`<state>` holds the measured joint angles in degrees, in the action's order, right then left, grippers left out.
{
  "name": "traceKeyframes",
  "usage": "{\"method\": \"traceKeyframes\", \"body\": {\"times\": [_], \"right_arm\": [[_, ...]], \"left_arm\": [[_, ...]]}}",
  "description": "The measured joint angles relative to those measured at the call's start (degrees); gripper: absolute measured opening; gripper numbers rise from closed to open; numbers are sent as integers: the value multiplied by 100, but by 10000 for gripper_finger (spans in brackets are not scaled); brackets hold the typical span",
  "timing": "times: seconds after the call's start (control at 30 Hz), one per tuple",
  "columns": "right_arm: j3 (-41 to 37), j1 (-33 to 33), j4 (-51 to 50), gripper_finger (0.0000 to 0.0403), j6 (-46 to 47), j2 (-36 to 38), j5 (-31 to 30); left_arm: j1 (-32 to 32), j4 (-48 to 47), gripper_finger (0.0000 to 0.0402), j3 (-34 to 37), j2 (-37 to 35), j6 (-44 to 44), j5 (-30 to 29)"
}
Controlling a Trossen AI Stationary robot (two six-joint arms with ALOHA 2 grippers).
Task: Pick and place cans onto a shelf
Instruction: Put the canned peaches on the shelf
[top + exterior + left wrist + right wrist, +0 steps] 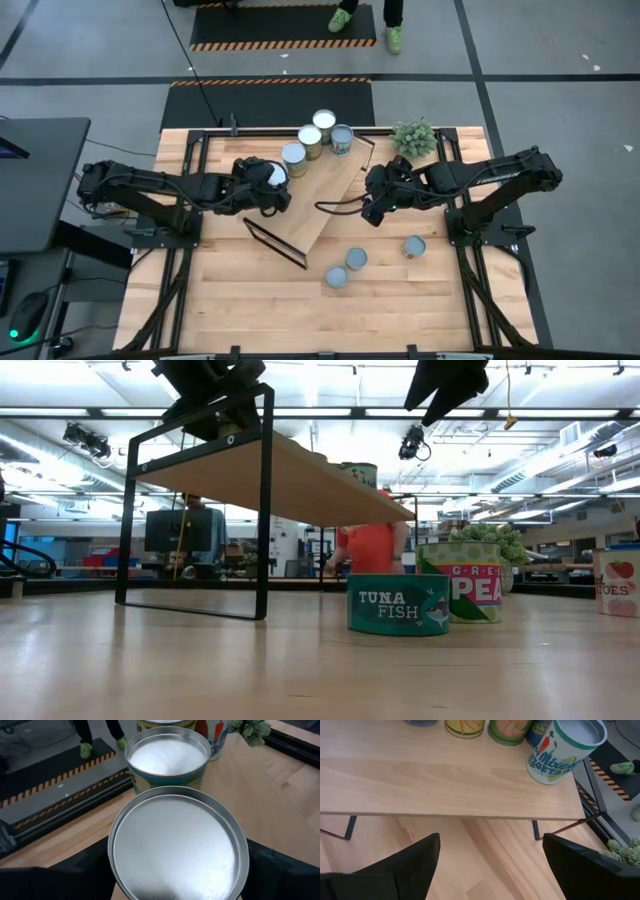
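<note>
High view shows you the slatted light-wood surface (230, 300) with black rails along its edges. Across its middle the shelf (318, 205) lies at a diagonal: a long, smooth pale-wood board on thin black metal frame ends. At its far end four cans (312, 142) stand upright in a cluster, short cylinders with white or silvery tops and yellowish or printed sides. Three more cans (356, 259) with blue-grey tops sit on the surface near the front right, apart from the shelf; in the low view you read one as a teal tin labelled tuna fish (398, 604), with a green-labelled can just behind it.

Your left hand (272, 183) is over the shelf beside the cluster, its fingers spread wide on either side of a can (177, 851) with a round, rimmed, matte silver lid, so it grips that can. Your right hand (377, 205) hovers by the shelf's right edge, its dark fingers (407, 862) wide apart with nothing between them. A small green plant (414, 137) sits at the far right corner.
</note>
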<state>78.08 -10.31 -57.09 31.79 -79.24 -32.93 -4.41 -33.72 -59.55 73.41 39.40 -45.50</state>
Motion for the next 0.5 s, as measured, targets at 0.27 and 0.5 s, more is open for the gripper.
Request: {"method": "traceKeyframes", "body": {"times": [0.27, 0.5], "right_arm": [[0, 0, 145, 360, -2, -2, 0], [0, 0, 242, 360, 11, -2, 0]], "left_arm": [[125, 58, 320, -13, -13, 21, 567], [147, -123, 376, 17, 28, -32, 838]]}}
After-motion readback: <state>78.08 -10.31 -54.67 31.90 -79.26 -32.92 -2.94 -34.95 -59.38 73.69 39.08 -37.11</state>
